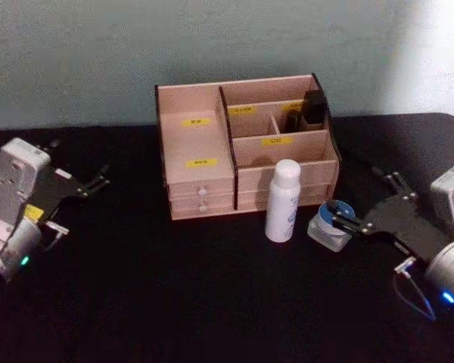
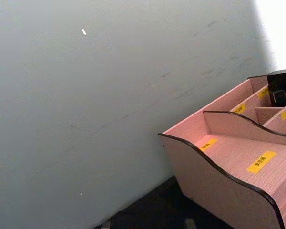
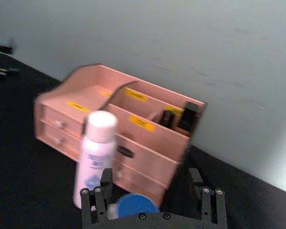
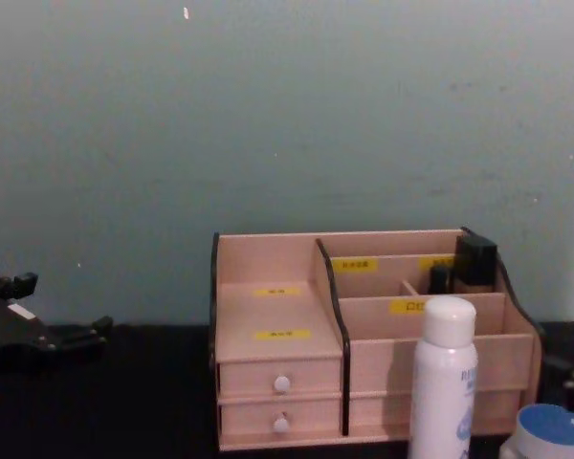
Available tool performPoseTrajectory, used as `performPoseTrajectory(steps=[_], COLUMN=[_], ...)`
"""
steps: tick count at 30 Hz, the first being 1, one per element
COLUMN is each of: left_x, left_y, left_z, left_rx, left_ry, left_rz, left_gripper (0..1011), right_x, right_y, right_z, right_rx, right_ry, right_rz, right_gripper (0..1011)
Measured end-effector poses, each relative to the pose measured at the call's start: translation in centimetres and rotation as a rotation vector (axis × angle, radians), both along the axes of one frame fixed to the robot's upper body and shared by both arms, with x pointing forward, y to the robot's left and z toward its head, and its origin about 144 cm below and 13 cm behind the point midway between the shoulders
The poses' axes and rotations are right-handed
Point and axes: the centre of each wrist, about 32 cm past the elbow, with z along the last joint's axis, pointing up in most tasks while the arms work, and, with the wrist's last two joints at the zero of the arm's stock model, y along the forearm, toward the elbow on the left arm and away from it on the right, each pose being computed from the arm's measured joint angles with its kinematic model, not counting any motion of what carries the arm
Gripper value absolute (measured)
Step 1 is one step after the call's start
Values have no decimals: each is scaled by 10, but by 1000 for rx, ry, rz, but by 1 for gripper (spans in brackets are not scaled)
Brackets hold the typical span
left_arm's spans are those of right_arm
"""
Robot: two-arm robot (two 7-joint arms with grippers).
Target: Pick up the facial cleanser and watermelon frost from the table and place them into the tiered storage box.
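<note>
Black cloth covers the table (image 1: 174, 302), with a pale blue-green wall (image 1: 98, 53) behind it. At the far middle stands the storage box (image 1: 189, 98), its stepped compartments open at the top, with yellow labels on them and 2 white-knobbed drawers at its lower left. A dark object (image 1: 312, 106) sits upright in its far right compartment. Just in front of the box's right half, a white bottle (image 1: 281, 201) stands upright on the table, near the box front. Just right of the bottle sits a small jar (image 1: 327, 227) with a blue lid, also on the table. The right gripper (image 1: 339, 218) reaches in from the near right low above the table. Its fingers (image 3: 96, 200) are spread with the jar below them; whether they touch it cannot be told. The left gripper (image 1: 100, 180) hangs well to the left of the box, fingers spread, holding nothing.
</note>
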Motion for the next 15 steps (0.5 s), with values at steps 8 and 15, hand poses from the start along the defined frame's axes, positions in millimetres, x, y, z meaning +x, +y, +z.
performPoseTrajectory(steps=[8,15], left_x=[0,0], left_y=[0,0], left_z=[0,0], left_rx=[0,0], left_ry=[0,0], left_rz=[0,0], left_gripper=[1001,1001], right_x=[8,17], right_y=[17,27], right_z=[-2,-5], right_rx=[36,59], right_ry=[14,45], right_rz=[76,109], right_gripper=[1002,1003])
